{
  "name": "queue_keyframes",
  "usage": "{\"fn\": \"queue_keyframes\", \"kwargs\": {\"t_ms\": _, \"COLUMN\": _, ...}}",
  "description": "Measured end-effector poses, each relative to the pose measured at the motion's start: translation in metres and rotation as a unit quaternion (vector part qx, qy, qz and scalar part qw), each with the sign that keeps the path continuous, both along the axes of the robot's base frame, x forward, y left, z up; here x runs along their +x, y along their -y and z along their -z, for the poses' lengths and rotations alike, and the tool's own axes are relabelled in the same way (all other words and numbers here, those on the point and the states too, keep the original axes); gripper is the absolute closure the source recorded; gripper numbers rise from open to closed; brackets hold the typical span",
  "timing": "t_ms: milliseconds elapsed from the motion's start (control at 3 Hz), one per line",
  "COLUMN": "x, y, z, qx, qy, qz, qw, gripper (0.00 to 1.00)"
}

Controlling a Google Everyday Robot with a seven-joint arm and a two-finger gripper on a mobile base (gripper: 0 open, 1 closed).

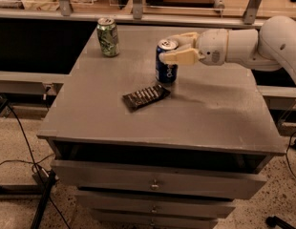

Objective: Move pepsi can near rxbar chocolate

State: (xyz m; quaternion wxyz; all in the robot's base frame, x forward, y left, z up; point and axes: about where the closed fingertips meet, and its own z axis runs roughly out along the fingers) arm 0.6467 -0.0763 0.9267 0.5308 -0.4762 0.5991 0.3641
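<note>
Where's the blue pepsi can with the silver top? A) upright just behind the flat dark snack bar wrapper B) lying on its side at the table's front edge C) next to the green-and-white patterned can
A: the pepsi can stands upright right behind the snack bar wrapper, with the gripper opening around its upper part; the green-and-white can sits apart.

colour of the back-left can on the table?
Back-left can: green-and-white pattern, camera view. The hand is releasing the pepsi can.
</note>
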Motion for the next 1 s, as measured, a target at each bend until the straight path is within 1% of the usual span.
{"fn": "queue_keyframes", "kwargs": {"t_ms": 333, "x": 0.000, "y": -0.003, "z": 0.000, "qx": 0.000, "qy": 0.000, "qz": -0.001, "qw": 1.0000, "gripper": 0.16}}
{"fn": "queue_keyframes", "kwargs": {"t_ms": 667, "x": 0.000, "y": -0.006, "z": 0.000, "qx": 0.001, "qy": -0.001, "qz": -0.004, "qw": 1.0000, "gripper": 0.00}}
{"fn": "queue_keyframes", "kwargs": {"t_ms": 1000, "x": -0.002, "y": 0.006, "z": -0.008, "qx": 0.007, "qy": 0.012, "qz": 0.011, "qw": 0.9999, "gripper": 0.00}}
